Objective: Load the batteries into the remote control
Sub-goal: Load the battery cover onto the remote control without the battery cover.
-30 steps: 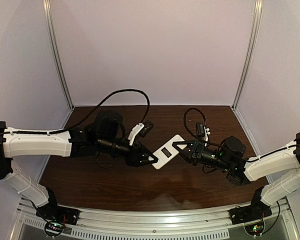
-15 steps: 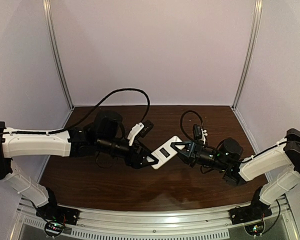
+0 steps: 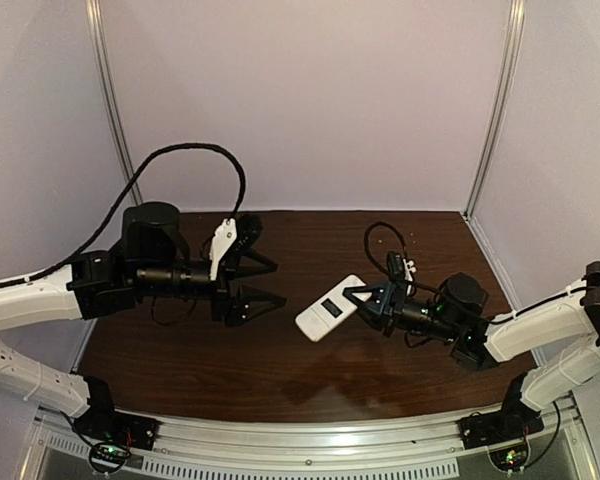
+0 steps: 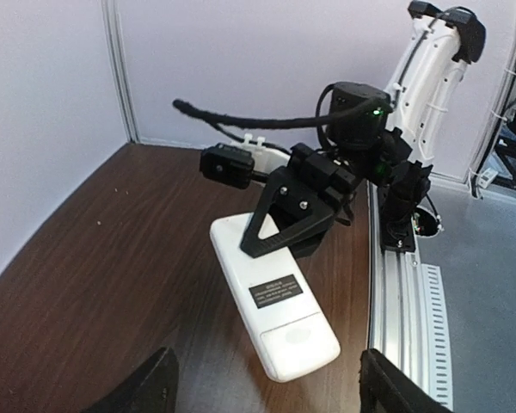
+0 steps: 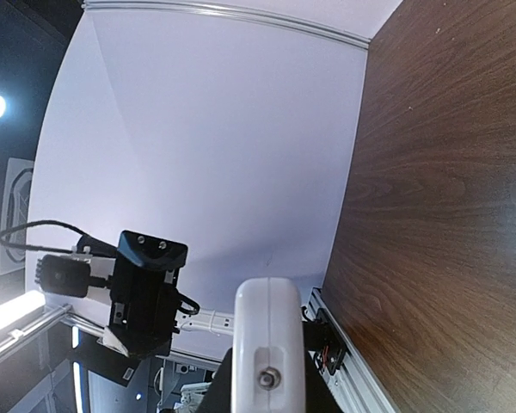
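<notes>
The white remote control (image 3: 325,312) is held in the air over the table's middle, plain back up, with a dark label and its end cover in place. My right gripper (image 3: 361,297) is shut on its far end. In the left wrist view the remote (image 4: 279,323) slants toward me with the right gripper (image 4: 294,215) clamped on its top end. In the right wrist view the remote (image 5: 267,340) shows end-on between my fingers. My left gripper (image 3: 278,282) is open and empty, a short way left of the remote. No batteries are in view.
The dark wooden table (image 3: 280,360) is bounded by pale walls on three sides. An aluminium rail (image 3: 310,440) with both arm bases runs along the near edge. The left arm's black cable (image 3: 180,150) loops high at the back left.
My left gripper has drawn back to the left from the remote's near end and now stands open. The right gripper still holds the remote, in much the same place.
</notes>
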Tool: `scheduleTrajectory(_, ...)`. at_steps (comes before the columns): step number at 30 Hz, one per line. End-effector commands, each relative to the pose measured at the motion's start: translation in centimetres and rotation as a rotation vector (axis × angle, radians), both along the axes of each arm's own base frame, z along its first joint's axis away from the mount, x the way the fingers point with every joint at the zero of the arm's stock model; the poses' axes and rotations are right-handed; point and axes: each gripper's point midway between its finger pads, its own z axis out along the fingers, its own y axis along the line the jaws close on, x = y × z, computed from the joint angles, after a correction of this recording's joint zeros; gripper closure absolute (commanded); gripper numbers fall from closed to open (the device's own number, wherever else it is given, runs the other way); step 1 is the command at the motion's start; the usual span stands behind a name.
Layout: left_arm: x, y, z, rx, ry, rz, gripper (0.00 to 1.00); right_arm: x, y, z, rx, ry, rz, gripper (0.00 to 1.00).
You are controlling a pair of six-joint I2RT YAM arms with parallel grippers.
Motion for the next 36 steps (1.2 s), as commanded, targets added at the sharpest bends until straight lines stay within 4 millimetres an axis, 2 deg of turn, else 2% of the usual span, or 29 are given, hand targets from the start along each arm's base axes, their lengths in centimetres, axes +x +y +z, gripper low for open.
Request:
scheduleTrajectory(1, -2.9, 0.2, -2.2, 0.108, -0.303, -0.126, 0.28, -0.6, 0.2, 0.0, -0.009, 0.016, 0.045, 1.0)
scheduleTrajectory(2, -4.0, -0.1, -2.6, 0.13, -0.349, -0.158, 0.3, -0.7, 0.3, 0.1, -0.008, 0.017, 0.052, 1.0)
scheduleTrajectory(7, -6.0, -1.1, -4.9, 0.257, -0.497, -0.248, 0.42, -1.0, 1.1, 0.1, -0.02, 0.028, 0.099, 1.0)
scheduleTrajectory(12, -6.6, -1.9, -6.2, 0.35, -0.608, -0.279, 0.53, -1.4, 1.6, -0.1, -0.012, 0.049, 0.139, 1.0)
scheduleTrajectory(23, -6.1, -2.5, -6.0, 0.376, -0.683, -0.262, 0.66, -1.9, 2.2, -0.3, -0.001, 0.069, 0.191, 1.0)
scheduleTrajectory(36, -6.2, -3.2, -7.4, 0.427, -0.7, -0.302, 0.75, -2.0, 2.6, -0.2, 0.002, 0.071, 0.208, 1.0)
